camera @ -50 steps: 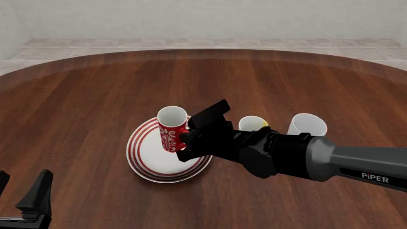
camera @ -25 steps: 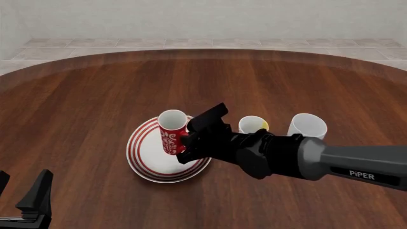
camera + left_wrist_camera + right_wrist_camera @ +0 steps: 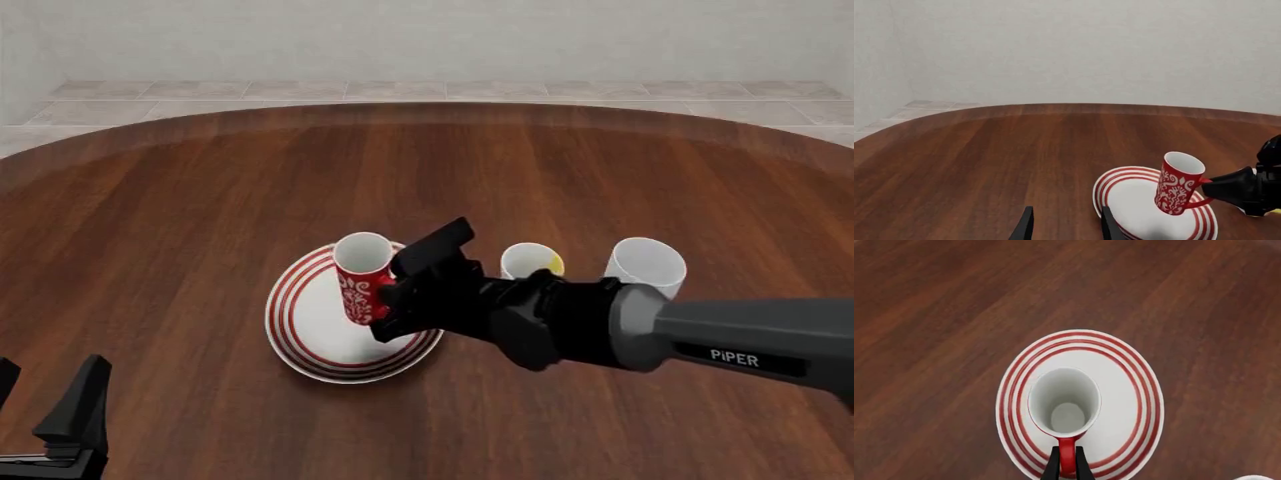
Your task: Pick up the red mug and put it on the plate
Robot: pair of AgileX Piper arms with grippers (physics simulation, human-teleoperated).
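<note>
The red mug (image 3: 358, 285) with its white swirl pattern is over the middle of the red-ringed white plate (image 3: 310, 330), leaning slightly. Its base is at the plate's surface or just above; I cannot tell whether it touches. My right gripper (image 3: 390, 300) is shut on the mug's handle, seen in the right wrist view as two fingers pinching the red handle (image 3: 1066, 460) below the mug's white inside (image 3: 1064, 400). The plate (image 3: 1121, 380) fills that view's middle. My left gripper (image 3: 47, 400) stands open and empty near the front left corner, far from the mug (image 3: 1179, 185) and plate (image 3: 1134, 200).
A yellow mug (image 3: 530, 260) and a larger white mug (image 3: 645, 262) stand just right of the plate, behind my right arm. Dark wooden tabletop stretches all around, with a tiled floor and wall beyond its far edge.
My right gripper has come down a little with the red mug, bringing it lower over the plate's middle. The left arm has not moved.
</note>
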